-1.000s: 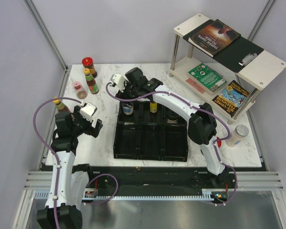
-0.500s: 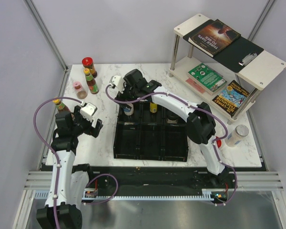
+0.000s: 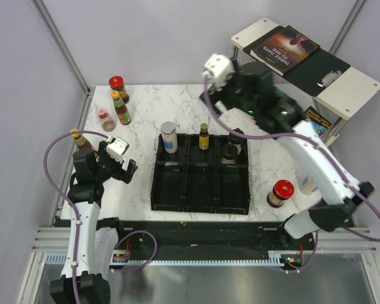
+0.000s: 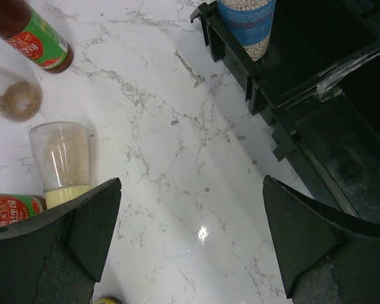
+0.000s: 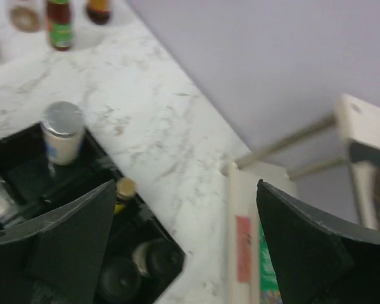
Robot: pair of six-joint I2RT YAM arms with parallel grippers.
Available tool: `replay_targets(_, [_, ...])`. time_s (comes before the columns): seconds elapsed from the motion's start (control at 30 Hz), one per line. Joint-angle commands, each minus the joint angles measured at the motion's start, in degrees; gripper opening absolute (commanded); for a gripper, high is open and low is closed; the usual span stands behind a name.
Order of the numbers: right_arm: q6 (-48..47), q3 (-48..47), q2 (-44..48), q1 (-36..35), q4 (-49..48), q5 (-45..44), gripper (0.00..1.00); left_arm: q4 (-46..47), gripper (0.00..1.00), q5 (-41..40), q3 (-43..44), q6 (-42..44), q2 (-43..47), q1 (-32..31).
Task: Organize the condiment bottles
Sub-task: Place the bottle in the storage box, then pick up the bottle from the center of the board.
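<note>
Sitting in tray (image 3: 154,190), silver-lid jar (image 3: 169,137) well apart fr. open right pincer (image 5: 185,250).

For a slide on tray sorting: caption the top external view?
Open right gripper hangs high beyond a black compartmented tray holding, among others, a silver-lidded clear jar and a slim dark bottle.

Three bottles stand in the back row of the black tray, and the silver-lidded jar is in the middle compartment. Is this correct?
No. The silver-lidded jar is in the left compartment of the black tray's back row, not the middle one, which holds the slim yellow-capped bottle. And four bottles stand in that row, not three; the top external view shows it.
</note>
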State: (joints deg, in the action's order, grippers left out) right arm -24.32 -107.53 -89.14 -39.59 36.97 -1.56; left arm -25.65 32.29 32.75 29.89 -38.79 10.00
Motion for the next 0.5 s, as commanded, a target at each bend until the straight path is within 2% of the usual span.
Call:
replay_targets(0.0, [-0.1, 8.6, 7.3, 10.4, 9.8, -7.0, 0.98, 0.7, 0.99, 3.0, -0.1, 0.3, 1.3, 0.5])
replay_targets(0.03, [-0.8, 12.0, 8.4, 14.4, 12.1, -7.5, 0.98, 0.6, 0.99, 3.5, -0.1, 0.3, 1.4, 0.5])
replay_targets(0.13, [-2.4, 19.1, 12.8, 20.2, 16.2, -6.4, 0.98, 0.3, 0.99, 4.2, 0.0, 0.3, 1.8, 0.6])
replay_targets(0.47, [-5.1, 33.2, 26.6, 31.0, 24.0, -7.2, 0.98, 0.1, 0.99, 4.8, -0.1, 0.6, 3.0, 0.8])
